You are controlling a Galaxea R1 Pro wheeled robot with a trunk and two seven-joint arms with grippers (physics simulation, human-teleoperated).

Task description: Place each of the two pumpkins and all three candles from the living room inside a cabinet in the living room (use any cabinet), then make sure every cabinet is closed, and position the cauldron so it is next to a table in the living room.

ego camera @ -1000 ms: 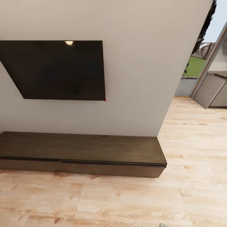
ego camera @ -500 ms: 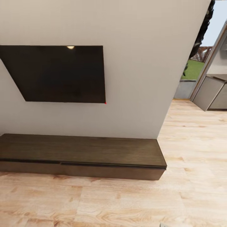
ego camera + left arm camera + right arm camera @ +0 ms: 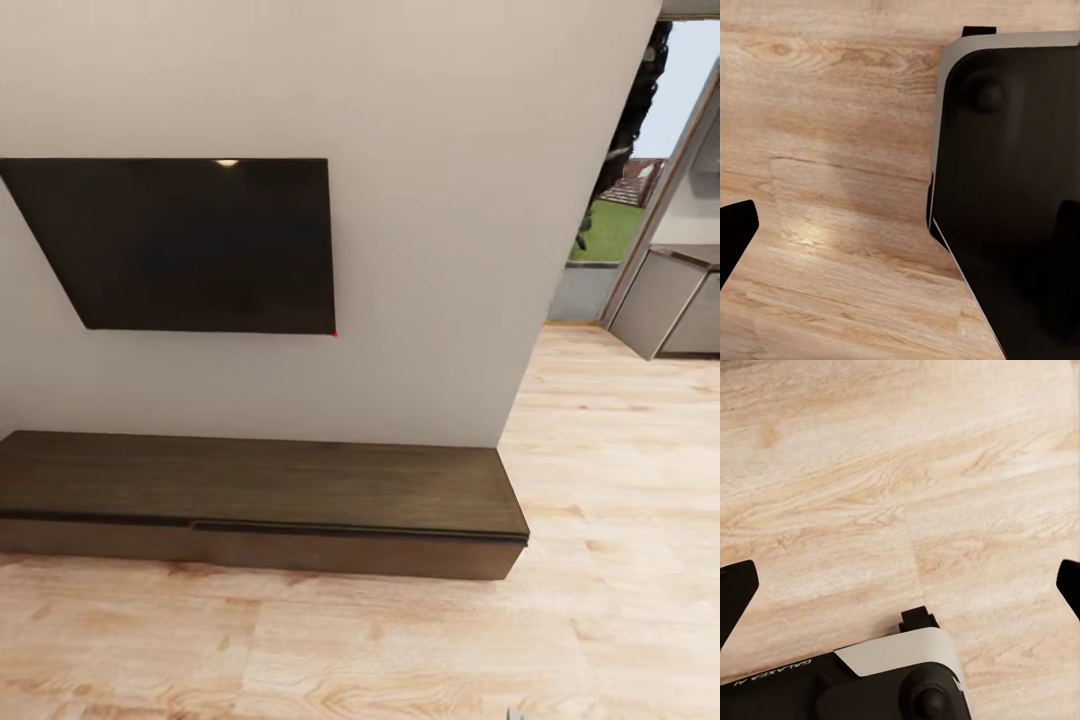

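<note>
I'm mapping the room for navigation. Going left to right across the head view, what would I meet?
TV on the wall above the cabinet → bare pale wall → opening with greenery outside → grey kitchen cabinets.

Wall-mounted TV, kitchen cabinets

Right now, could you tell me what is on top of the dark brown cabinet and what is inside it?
The cabinet top shows only bare dark wood beneath the wall-mounted TV. Its drawer fronts sit shut, so whatever is inside is hidden.
</note>
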